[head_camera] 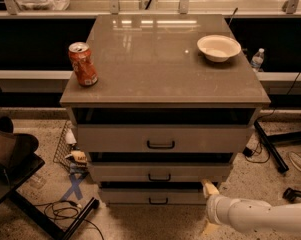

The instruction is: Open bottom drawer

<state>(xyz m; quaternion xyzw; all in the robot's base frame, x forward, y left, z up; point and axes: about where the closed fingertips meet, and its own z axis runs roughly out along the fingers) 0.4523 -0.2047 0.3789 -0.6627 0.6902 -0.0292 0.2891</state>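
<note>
**Tool Low Beside the Bottom Drawer, Handle Not Yet Taken**

The tool [209, 208] is seen low at the right front corner of the desk [160, 84], at the end of a white arm that enters from the lower right. It is released: two tan pads [208, 187] are spread well apart, one above the other, and nothing is held between them. The bottom drawer [125, 196] lies just to the left of the tool at about the same height, under the middle drawer [120, 173] and the top drawer [110, 139]. Its black bar handle [158, 201] is set at the middle of the front, further left of the tool and clear of it. The drawer appears to be shut or nearly so.

The step in hand is judged to be the approach to that handle. It would be done well if the tool were carried leftward along the front and kept below the middle drawer's bar, so that the wrong one is not taken. The stacked pads suit a horizontal bar, which should be straddled at its centre. A straight, level, slow pull is advised, so that the soda can [83, 64] and bowl [219, 47], far above the tool, are not shaken.
</note>
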